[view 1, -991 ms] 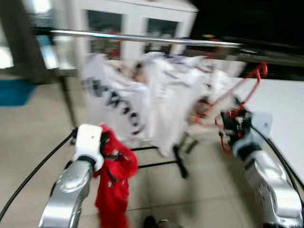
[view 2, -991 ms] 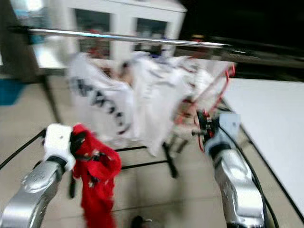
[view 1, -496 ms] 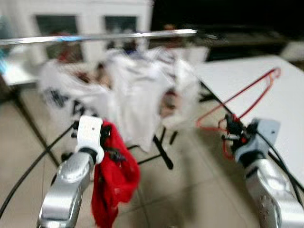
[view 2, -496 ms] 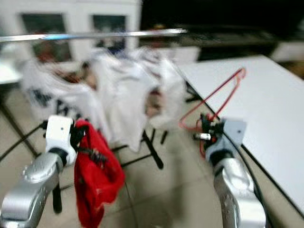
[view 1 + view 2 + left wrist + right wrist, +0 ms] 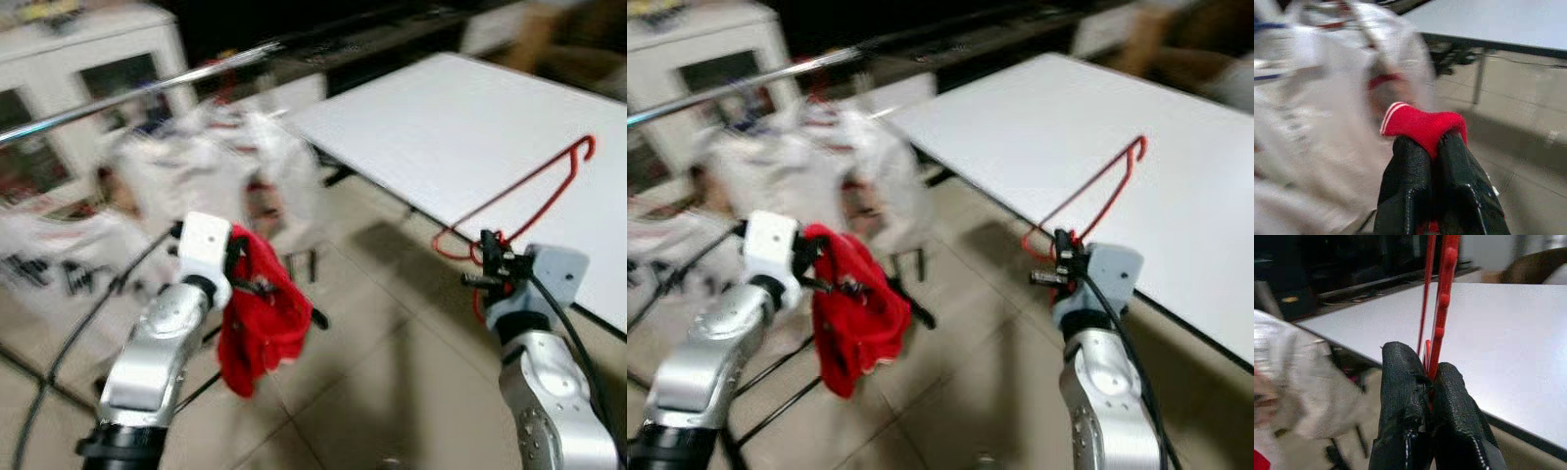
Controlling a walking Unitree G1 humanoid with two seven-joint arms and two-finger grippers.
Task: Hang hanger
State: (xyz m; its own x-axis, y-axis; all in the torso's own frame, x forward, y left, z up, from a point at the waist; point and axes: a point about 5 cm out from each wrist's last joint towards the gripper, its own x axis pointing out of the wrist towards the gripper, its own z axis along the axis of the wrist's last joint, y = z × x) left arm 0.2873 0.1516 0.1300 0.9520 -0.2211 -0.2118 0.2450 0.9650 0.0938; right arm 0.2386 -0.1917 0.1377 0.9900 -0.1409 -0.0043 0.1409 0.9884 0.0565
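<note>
from my remote seat i count one held red hanger (image 5: pixel 529 192), one red garment (image 5: pixel 259 311), one metal rail (image 5: pixel 118 96) and one white table (image 5: pixel 460 117). the right gripper (image 5: pixel 1427 377) has its two black fingers (image 5: pixel 1400 382) pinched tight on the hanger's wire, low by the robot's right side, with the hook end slanting up over the table's edge. the left gripper (image 5: pixel 1432 147) is clamped on a fold of the red garment, which hangs limp from it above the tiled floor (image 5: pixel 392 392). white clothes (image 5: pixel 225 157) are bunched under the rail at the robot's left, blurred. compared with half a second ago my camera has swung right: the table now takes up far more of the head views and the rail has slid off toward the left, while both grips stay as they were. dark lettering on one white piece is too smeared to read.
</note>
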